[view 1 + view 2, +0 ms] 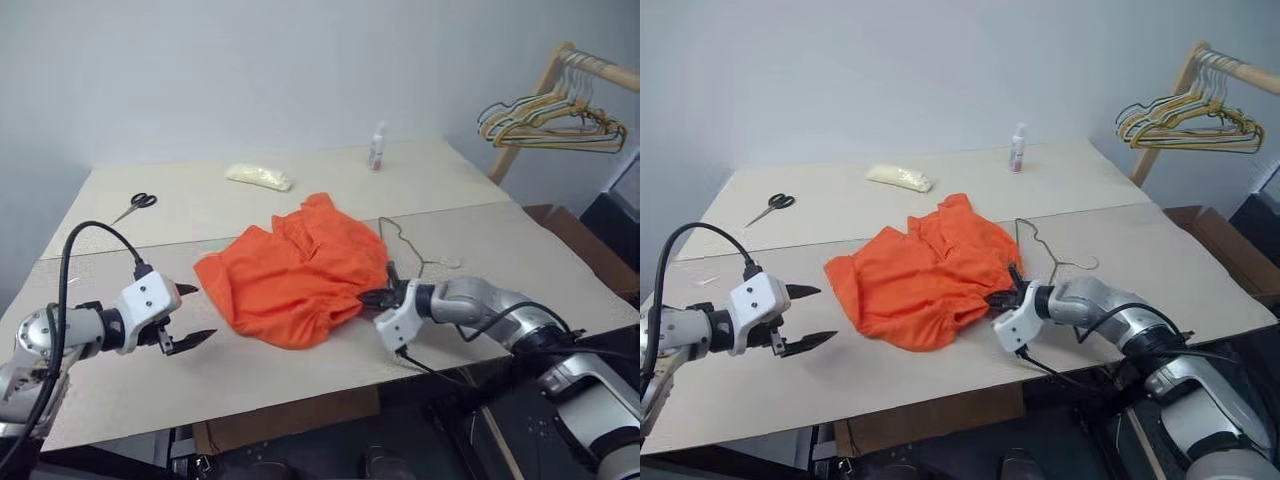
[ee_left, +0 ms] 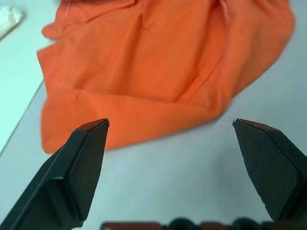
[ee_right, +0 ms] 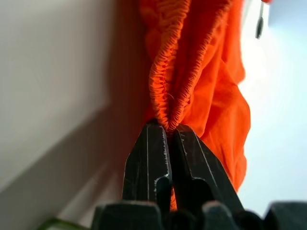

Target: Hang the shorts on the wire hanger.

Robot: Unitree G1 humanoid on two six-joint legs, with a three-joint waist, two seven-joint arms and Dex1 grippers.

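Right pincer [image 3: 169, 129] — clenched on the gathered waistband of the shorts [image 1: 295, 275], which lie crumpled mid-bench [image 1: 520, 250]. Wire hanger [image 1: 400, 245] lies flat, touching their right edge. Left pincer [image 1: 192, 315] — released, hovering just left of the shorts.

Crumpled orange shorts [image 1: 295, 272] (overlapping wire hanger [image 1: 402, 246]).

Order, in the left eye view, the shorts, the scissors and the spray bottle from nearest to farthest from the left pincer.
1. The shorts, just right of the left pincer.
2. The scissors, beyond it at the table's far left.
3. The spray bottle, far right.
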